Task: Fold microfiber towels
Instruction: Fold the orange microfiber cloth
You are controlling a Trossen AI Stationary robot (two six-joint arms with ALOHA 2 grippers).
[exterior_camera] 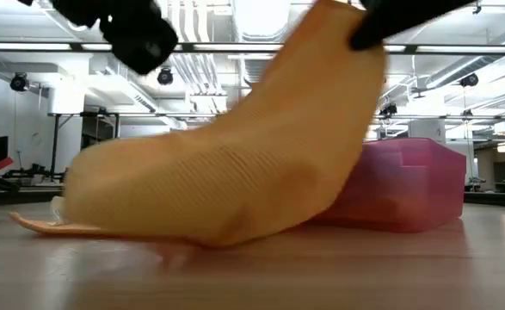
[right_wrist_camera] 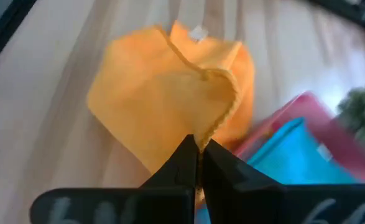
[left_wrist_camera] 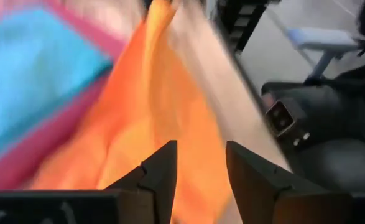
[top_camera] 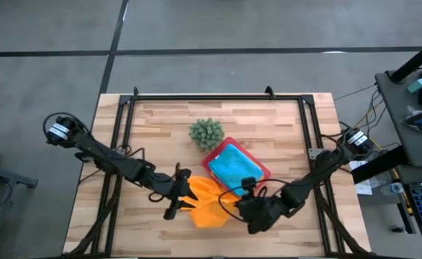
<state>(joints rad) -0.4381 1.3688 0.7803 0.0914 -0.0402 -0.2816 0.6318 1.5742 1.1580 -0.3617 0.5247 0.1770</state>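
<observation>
The right gripper [right_wrist_camera: 199,149] has its jaws pinched on an edge of the orange towel [right_wrist_camera: 170,93], lifting that side off the wooden surface [top_camera: 268,122]. The left gripper [left_wrist_camera: 201,165], jaws parted and holding nothing, hovers over the towel's other side. A light blue towel [top_camera: 231,164] lies in the pink tray [top_camera: 212,156] beside it.

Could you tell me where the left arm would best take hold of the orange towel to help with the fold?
Probably the free edge of the orange towel nearest the left gripper, approached from above. The right gripper pinches one edge and lifts it, so the towel drapes down to the table; the left fingers are open above the cloth.
</observation>
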